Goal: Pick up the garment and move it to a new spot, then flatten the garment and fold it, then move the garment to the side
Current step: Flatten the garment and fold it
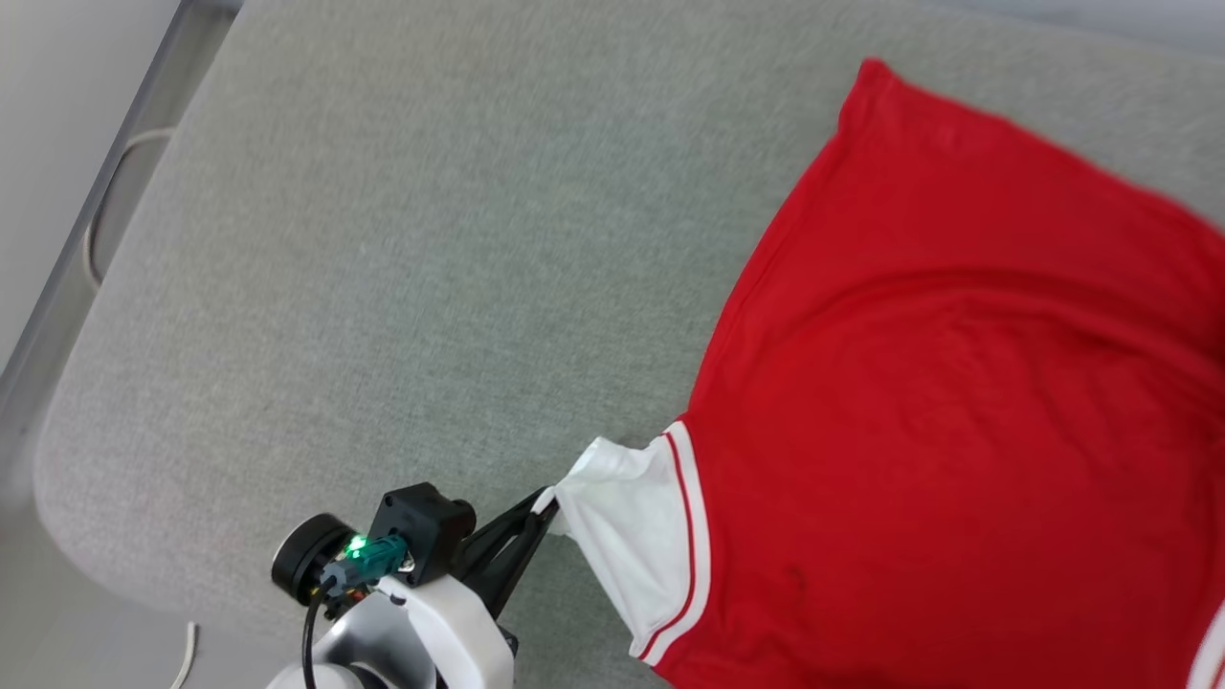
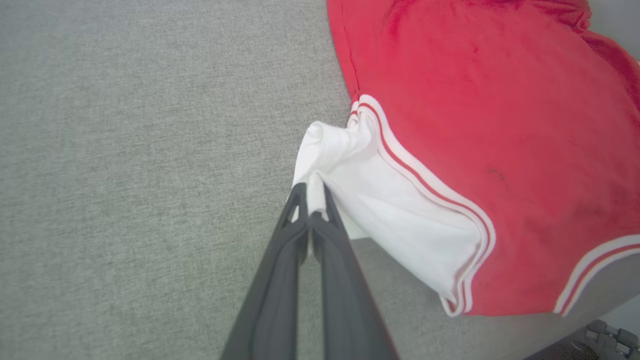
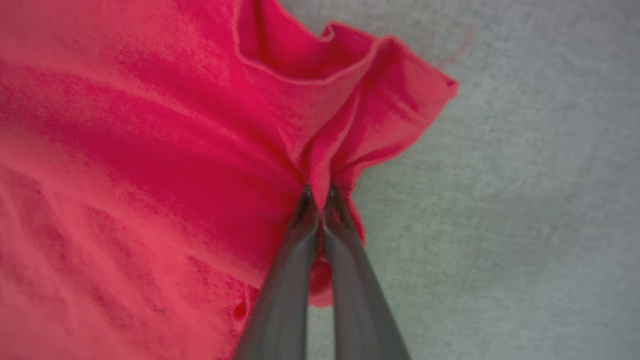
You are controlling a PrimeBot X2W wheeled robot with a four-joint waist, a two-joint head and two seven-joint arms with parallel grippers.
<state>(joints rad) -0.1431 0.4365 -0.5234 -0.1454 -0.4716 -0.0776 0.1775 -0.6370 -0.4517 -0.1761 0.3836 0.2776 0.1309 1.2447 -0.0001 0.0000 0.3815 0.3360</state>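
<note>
The garment (image 1: pixel 957 364) is a red jersey with a white short sleeve and red-striped trim, spread plain side up over the right half of the grey cushion (image 1: pixel 431 239). My left gripper (image 1: pixel 547 505) sits at the lower middle of the head view, shut on the edge of the white sleeve (image 2: pixel 380 200). The left wrist view shows the sleeve cloth pinched between the two dark fingertips of the left gripper (image 2: pixel 312 192). My right gripper (image 3: pixel 318 192) is shut on a bunched corner of the garment (image 3: pixel 150 150), with red cloth gathered into folds at its tips.
The grey cushion's rounded corner (image 1: pixel 67 498) lies at the lower left, with pale floor and a metal rail (image 1: pixel 86 220) beyond its left edge. A white cable (image 1: pixel 187 655) lies on the floor near the front.
</note>
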